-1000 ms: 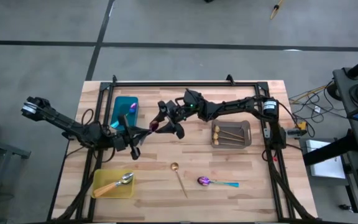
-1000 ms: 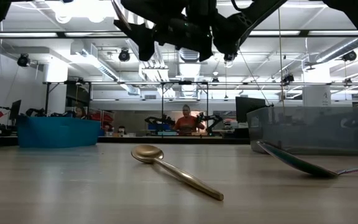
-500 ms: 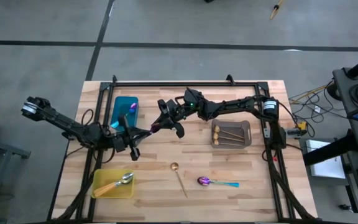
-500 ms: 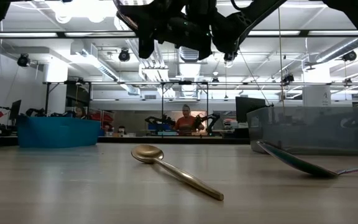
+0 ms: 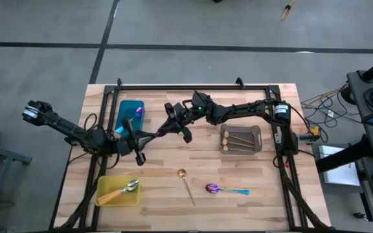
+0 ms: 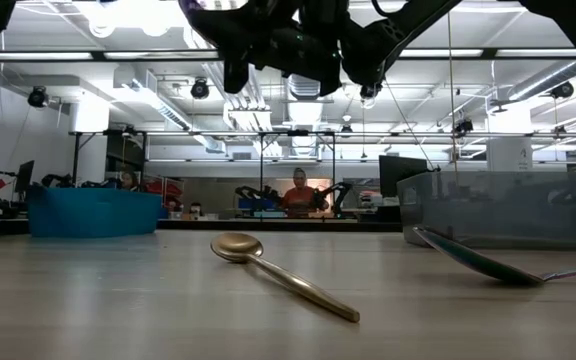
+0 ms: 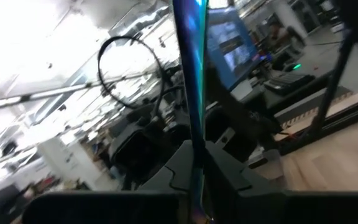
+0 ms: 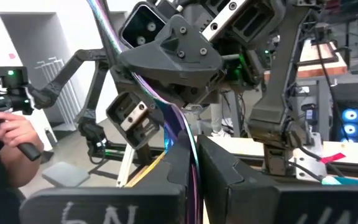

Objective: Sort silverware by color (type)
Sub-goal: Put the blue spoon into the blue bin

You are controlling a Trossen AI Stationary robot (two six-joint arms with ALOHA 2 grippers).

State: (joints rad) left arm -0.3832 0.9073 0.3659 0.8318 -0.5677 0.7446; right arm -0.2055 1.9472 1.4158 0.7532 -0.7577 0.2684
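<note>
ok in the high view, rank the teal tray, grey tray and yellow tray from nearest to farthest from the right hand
From the right hand, shut on an iridescent spoon held mid-table:
1. teal tray, on the left arm's side, far edge.
2. grey tray, on the right arm's side.
3. yellow tray, front left corner.

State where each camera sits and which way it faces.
High: above the table, looking straight down; both arms show, left pincer and right pincer shut on one iridescent spoon.
Low: at tabletop height, looking level across a gold spoon into the room; arms overhead.
Left wrist: on the left arm, looking past its fingers up the spoon.
Right wrist: on the right arm, facing the left arm.
Shared: both wrist views show that spoon.
</note>
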